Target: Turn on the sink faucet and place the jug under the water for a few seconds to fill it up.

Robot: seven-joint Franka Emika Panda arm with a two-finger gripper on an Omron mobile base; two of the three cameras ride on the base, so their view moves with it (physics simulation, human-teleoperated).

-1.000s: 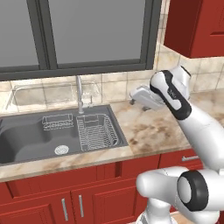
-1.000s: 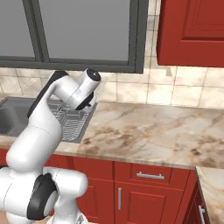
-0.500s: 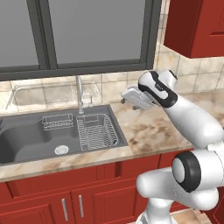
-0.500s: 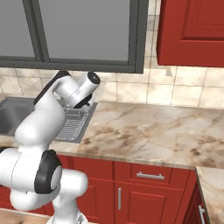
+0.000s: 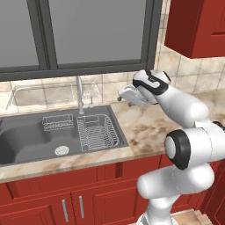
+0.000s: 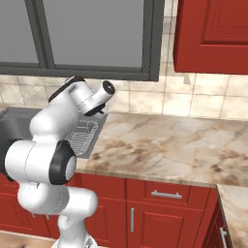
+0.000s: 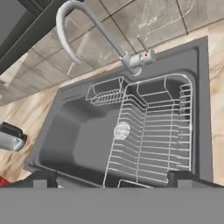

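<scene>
The two-finger gripper [image 7: 111, 177] hangs with its dark tips spread wide and nothing between them, above the dark grey rectangular sink [image 7: 74, 140]. Inside the sink lie a large wire dish rack [image 7: 153, 131] and a small wire basket [image 7: 105, 92]. Behind the sink rises the slim chrome gooseneck faucet [image 7: 87, 26]. The small light grey jug [image 7: 9, 136] stands on the counter beside the sink.

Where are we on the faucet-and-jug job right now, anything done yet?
Nothing looks done yet: no water runs from the sink faucet and the sink looks dry. In hand: the end effector is open and empty above the counter right of the sink, its camera aimed at the faucet. Left: turn the faucet on, grasp the jug standing on the counter beside the sink, and hold it under the stream.
</scene>
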